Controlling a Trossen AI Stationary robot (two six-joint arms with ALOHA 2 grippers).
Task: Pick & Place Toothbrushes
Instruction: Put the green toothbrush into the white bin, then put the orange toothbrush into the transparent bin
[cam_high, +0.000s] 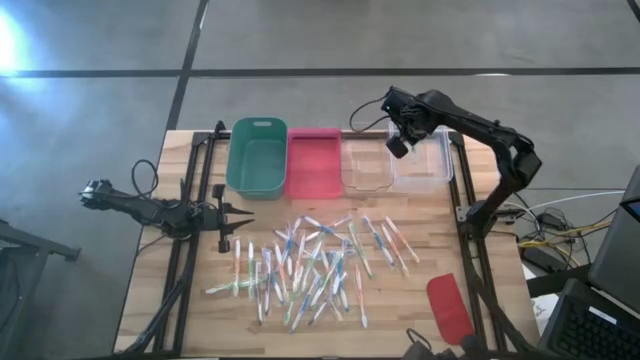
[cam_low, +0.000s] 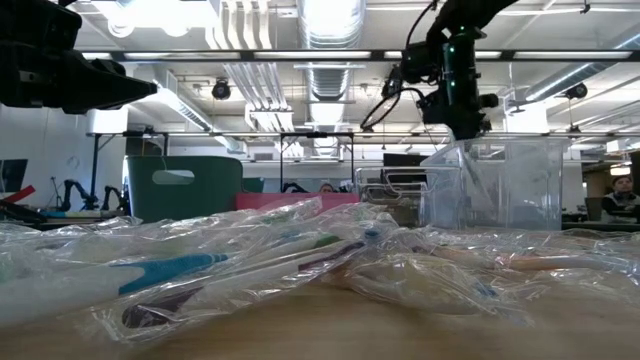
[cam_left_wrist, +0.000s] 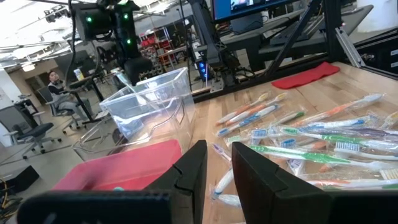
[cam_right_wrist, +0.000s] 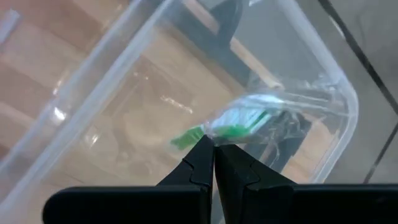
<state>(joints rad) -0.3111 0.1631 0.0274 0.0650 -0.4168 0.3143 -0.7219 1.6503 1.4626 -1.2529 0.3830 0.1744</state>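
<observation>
Item: green-accented wrapped toothbrush (cam_right_wrist: 239, 121) held over the outer clear bin (cam_high: 425, 158), far right of the bin row.

Right gripper (cam_right_wrist: 214, 152) hangs above this clear bin, fingers pinched tight on the wrapper's near end; the brush's long axis runs away from the fingertips across the bin's opening, so the drop is judged to lie straight below. Loose toothbrushes (cam_high: 310, 265) lie scattered mid-table, in front of the green bin (cam_high: 256, 157), red bin (cam_high: 313, 160) and inner clear bin (cam_high: 366, 165). Left gripper (cam_high: 232, 229) waits at the pile's left edge, nearer that pile, fingers slightly parted and holding nothing. Red lid (cam_high: 449, 306) lies front right.
</observation>
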